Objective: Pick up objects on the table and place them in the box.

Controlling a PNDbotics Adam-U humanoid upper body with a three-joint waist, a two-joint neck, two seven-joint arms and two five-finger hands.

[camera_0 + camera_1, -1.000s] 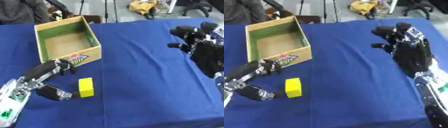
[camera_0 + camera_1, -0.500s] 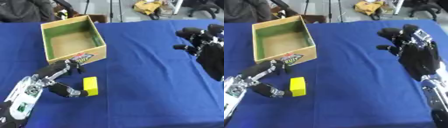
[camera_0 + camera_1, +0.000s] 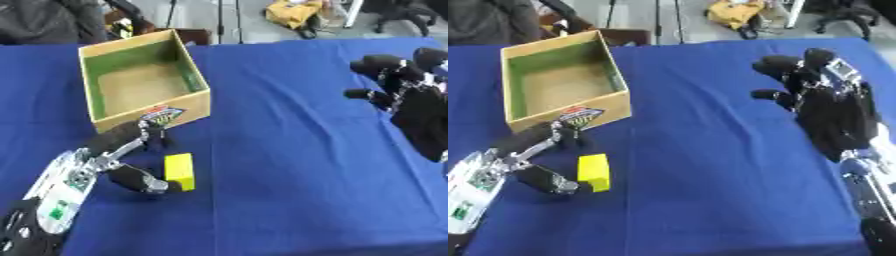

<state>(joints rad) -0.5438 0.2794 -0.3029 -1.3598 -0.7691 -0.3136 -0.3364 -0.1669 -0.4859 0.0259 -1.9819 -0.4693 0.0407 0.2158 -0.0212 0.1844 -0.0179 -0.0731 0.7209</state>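
Fingers of the left robot hand (image 3: 131, 160) spread around the yellow block (image 3: 179, 170), contact unclear; right robot hand (image 3: 824, 100) spread.

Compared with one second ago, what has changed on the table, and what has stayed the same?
The left hand has closed in on the yellow block: its thumb now touches the block's lower edge and its fingers hang over the far end, not yet curled round it. The block, the box and the raised, open right hand have stayed where they were.
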